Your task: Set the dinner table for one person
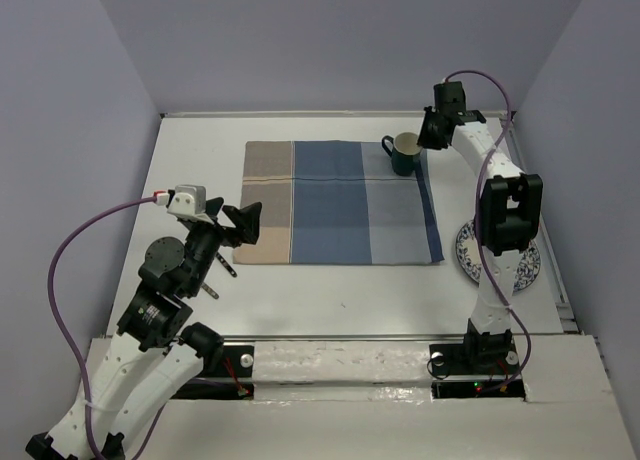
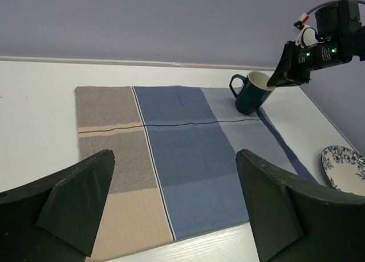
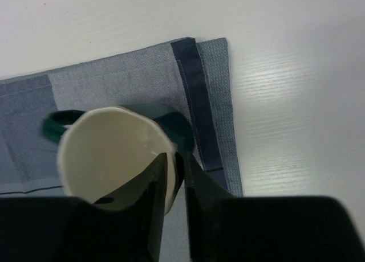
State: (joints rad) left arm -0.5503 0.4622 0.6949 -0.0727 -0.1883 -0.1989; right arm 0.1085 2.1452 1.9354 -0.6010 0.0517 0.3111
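Observation:
A dark green mug (image 1: pixel 404 155) with a cream inside stands slightly tilted on the far right corner of the blue-and-tan placemat (image 1: pixel 330 205), which lies on the white dinner table (image 1: pixel 200 150). My right gripper (image 1: pixel 424 143) is shut on the mug's rim, one finger inside and one outside, as the right wrist view (image 3: pixel 175 159) shows over the mug (image 3: pixel 114 154). I cannot tell whether the mug's base touches the cloth. My left gripper (image 1: pixel 248 223) is open and empty, just off the placemat's left edge (image 2: pixel 174 159).
A blue-patterned white plate (image 1: pixel 465 245) lies on the table right of the placemat, partly under the right arm; it also shows in the left wrist view (image 2: pixel 342 165). A thin dark utensil-like item (image 1: pixel 228 266) lies by the left arm. Walls enclose the table.

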